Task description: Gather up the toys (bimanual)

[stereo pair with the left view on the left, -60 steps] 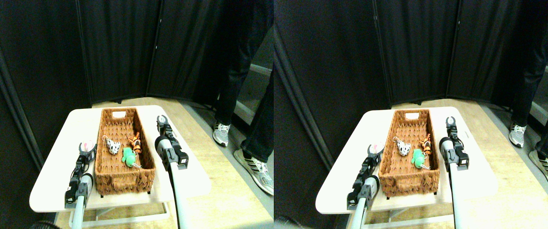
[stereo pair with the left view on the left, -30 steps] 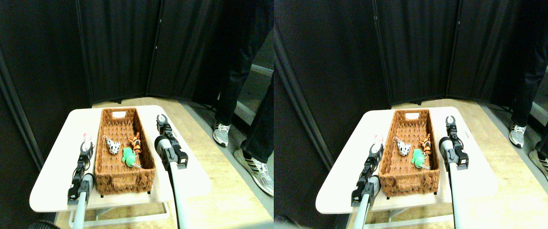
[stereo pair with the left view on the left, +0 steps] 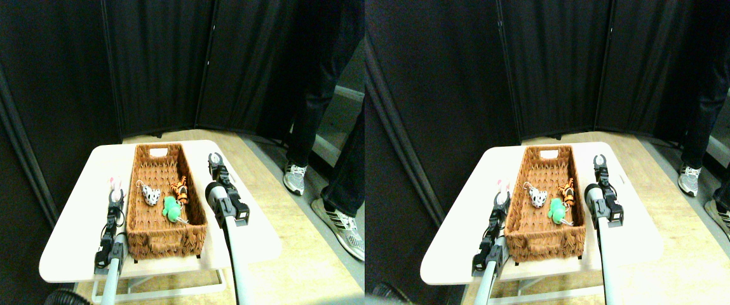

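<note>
Wicker basket (stereo pair with the left view on the left: pixel 160 202), long and brown, sits lengthwise on the white table (stereo pair with the left view on the left: pixel 72 235) in the stereo pair view, and three toys lie inside it toward its near half: the white black-spotted toy (stereo pair with the left view on the left: pixel 150 196) on the left, the orange-black striped toy (stereo pair with the left view on the left: pixel 180 189) against the right wall, and the green toy (stereo pair with the left view on the left: pixel 172 208) just in front of both, with a metal ring trailing from it. A fourth toy, the pink toy (stereo pair with the left view on the left: pixel 114 183), is outside the basket, on the table's left side, right at the tip of the left gripper (stereo pair with the left view on the left: pixel 114 194). That gripper is open and not holding the pink toy, which is just past its tip, small and pale against the bright tabletop. The left manipulator runs up along the basket's left wall, just beside it. The right gripper (stereo pair with the left view on the left: pixel 216 157) hangs over the table beside the basket's right wall, near its far half, with its curved jaws spread apart and nothing between them. A person's legs (stereo pair with the left view on the left: pixel 314 108) in dark trousers and their sneakers (stereo pair with the left view on the left: pixel 338 223) stand on the grey floor (stereo pair with the left view on the left: pixel 301 254) to the right of the table, before black curtains (stereo pair with the left view on the left: pixel 155 63).
</note>
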`<state>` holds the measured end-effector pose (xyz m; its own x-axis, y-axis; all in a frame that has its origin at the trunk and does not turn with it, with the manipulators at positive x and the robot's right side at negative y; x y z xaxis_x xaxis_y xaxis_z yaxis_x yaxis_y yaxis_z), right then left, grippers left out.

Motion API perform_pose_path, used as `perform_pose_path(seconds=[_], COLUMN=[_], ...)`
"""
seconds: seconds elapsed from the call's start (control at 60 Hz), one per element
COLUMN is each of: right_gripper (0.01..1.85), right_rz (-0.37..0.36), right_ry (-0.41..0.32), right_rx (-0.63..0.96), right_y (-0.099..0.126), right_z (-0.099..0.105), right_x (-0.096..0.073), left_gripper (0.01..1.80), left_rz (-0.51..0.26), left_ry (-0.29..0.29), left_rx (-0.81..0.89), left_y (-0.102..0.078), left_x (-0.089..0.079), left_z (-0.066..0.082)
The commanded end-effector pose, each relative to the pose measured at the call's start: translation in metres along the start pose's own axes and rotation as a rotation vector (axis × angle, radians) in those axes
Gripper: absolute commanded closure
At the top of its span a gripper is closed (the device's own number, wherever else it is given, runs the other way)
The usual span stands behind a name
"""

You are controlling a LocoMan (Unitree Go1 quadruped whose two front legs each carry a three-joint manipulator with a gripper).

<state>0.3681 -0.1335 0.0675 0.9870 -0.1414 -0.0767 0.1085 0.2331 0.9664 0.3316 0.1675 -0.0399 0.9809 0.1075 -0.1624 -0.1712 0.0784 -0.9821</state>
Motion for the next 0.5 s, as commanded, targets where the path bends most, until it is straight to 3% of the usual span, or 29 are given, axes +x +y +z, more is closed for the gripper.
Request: perform_pose_path(seconds=[0.017, 0.35, 0.5], right_gripper=[1.85, 1.85, 1.85], right_rz=[0.030, 0.038, 0.046], right_ry=[-0.006, -0.012, -0.020], right_rx=[0.023, 0.009, 0.001], right_y=[0.004, 0.004, 0.004], right_z=[-0.001, 0.001, 0.001], right_x=[0.001, -0.002, -0.004], left_gripper=[1.80, 1.80, 1.80], left_rz=[-0.064, -0.129, -0.160], left_ry=[-0.006, 0.037, 0.085], left_rx=[-0.009, 0.035, 0.076], left_y=[-0.013, -0.055, -0.072], left_x=[-0.007, -0.020, -0.024], left_z=[0.001, 0.012, 0.016])
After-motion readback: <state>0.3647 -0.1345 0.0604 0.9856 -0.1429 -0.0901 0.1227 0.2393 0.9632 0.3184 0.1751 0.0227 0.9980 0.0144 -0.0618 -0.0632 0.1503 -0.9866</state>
